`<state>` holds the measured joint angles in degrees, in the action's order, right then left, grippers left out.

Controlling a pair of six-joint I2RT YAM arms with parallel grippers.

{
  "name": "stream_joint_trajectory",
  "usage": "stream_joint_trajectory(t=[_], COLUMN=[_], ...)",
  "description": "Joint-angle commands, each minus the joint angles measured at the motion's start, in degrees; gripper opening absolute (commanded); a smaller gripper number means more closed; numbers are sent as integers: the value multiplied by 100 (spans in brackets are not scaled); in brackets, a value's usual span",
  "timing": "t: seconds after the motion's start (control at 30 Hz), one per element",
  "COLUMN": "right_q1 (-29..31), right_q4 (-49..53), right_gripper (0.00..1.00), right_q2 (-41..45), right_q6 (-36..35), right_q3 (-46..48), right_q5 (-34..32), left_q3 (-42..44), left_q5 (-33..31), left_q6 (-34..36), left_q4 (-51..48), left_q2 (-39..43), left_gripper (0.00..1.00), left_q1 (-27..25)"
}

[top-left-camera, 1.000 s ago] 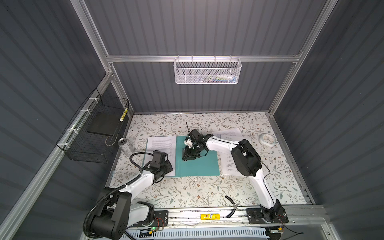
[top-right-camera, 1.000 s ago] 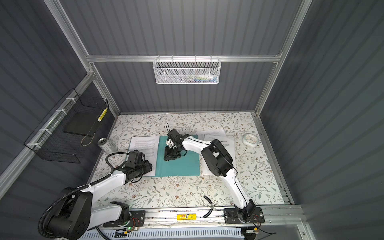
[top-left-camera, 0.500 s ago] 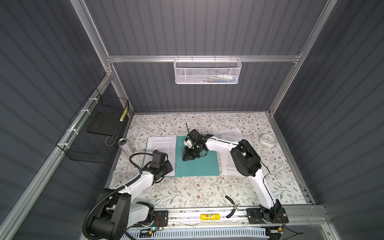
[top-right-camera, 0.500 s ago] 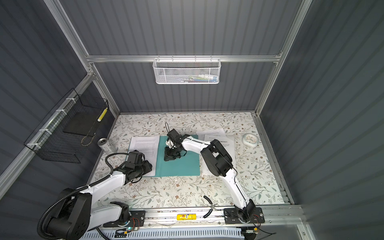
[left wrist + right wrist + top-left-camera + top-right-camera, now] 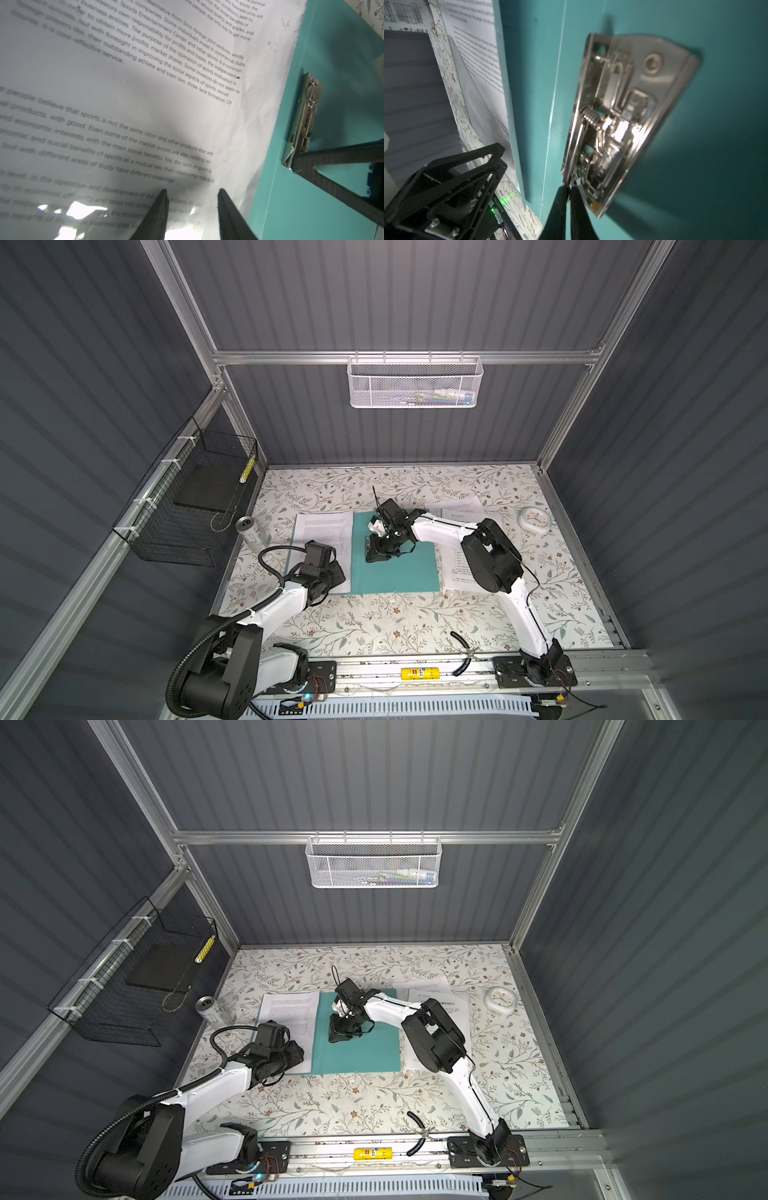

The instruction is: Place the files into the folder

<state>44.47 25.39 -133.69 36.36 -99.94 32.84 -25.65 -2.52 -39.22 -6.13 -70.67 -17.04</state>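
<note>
Two robot arms are bending over an opened teal folder [image 5: 395,572] that is lying flat in the middle of a floral-patterned table [image 5: 374,626]. The right gripper [image 5: 569,188] is reaching across to the folder's inner spine. Its fingertips are pressing together on one end of the metal clip [image 5: 623,116], with a thin edge of the metal pinched between them. The left gripper [image 5: 192,192] is hovering low over a printed sheet [image 5: 322,526], its jaws standing apart with nothing between them; whether the tips are touching the paper is not showing clearly. That sheet, carrying paragraphs of black text about the sports business, is covering the folder's left leaf, with its edge lying near the clip. More loose sheets [image 5: 457,510] are lying on the table against the folder's right side, partly hidden under the right arm. A white wall clock [image 5: 534,520] is resting face up near the table's right edge, and a drink can [image 5: 249,531] is standing at the left edge. A black wire basket [image 5: 178,531] is hanging on the left wall and a white mesh basket [image 5: 415,383] on the back rail.
</note>
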Motion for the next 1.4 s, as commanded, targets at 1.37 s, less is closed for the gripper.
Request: stream_joint_trajectory(t=[1.37], right_q1=[-828], right_q4=[-1133], right_gripper=[28], right_q2=[689], right_q6=[1088], right_q3=[859], right_q5=[1028], left_q3=[-349], left_q5=[-234], left_q6=[-158], left_q4=[-292], left_q2=[-708], left_gripper=[40], left_q1=[43])
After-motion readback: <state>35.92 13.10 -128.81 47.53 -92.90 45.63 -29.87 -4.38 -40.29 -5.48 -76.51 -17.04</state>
